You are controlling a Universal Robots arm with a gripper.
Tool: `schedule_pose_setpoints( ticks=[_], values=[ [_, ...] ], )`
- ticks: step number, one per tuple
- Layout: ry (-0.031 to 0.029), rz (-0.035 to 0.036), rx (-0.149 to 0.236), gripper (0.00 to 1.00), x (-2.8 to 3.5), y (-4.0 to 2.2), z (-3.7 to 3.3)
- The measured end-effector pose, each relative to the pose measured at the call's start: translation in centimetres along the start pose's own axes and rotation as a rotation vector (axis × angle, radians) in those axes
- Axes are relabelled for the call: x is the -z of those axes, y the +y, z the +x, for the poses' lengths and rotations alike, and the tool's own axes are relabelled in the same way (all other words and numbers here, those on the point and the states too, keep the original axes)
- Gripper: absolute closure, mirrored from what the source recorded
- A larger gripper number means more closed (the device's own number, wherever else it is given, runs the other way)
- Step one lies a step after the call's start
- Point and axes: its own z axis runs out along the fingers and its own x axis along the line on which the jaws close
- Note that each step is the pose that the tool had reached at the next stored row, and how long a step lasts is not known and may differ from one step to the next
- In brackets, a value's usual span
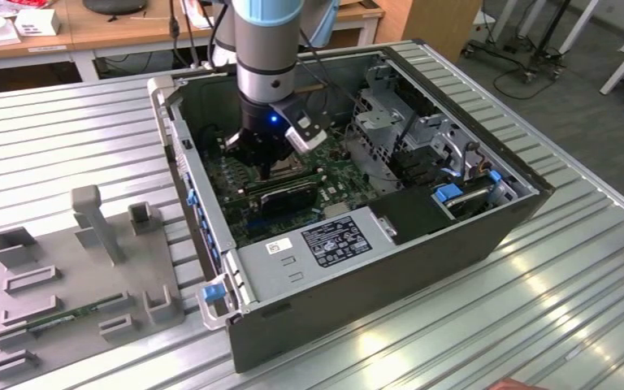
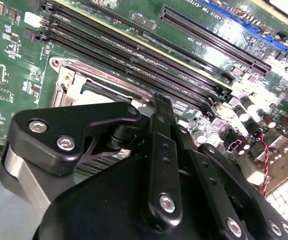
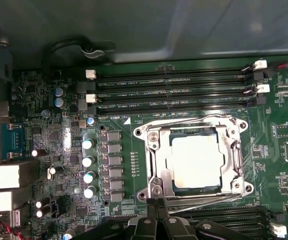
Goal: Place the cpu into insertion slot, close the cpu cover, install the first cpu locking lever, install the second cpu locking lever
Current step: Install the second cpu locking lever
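The arm reaches straight down into the open case (image 1: 431,203), its gripper (image 1: 266,161) low over the motherboard (image 3: 59,130). In the first wrist view the cpu (image 3: 193,161) sits flat in the slot (image 3: 156,165) with the cover (image 3: 236,162) closed around it, the gripper tips just beside the socket's edge. The fingers are clenched, with nothing between them. White print beside the memory slots (image 3: 173,90) is too small to read. A grey fixture (image 1: 74,284) lies on the table (image 1: 572,309), at the exterior view's left.

Lab: slatted aluminium bench (image 1: 572,268), desks (image 1: 127,28)
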Motion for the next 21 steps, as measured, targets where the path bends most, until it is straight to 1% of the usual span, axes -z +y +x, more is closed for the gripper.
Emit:
schedule_pose_setpoints(
  ticks=[9,13,21],
  values=[
    [0.0002,0.0010,-0.004,0.89,-0.60,0.29,0.05],
    [-0.0002,-0.0001,-0.004,0.89,-0.67,0.37,0.05],
    [-0.0001,0.0002,-0.004,0.89,-0.70,0.42,0.05]
  ],
)
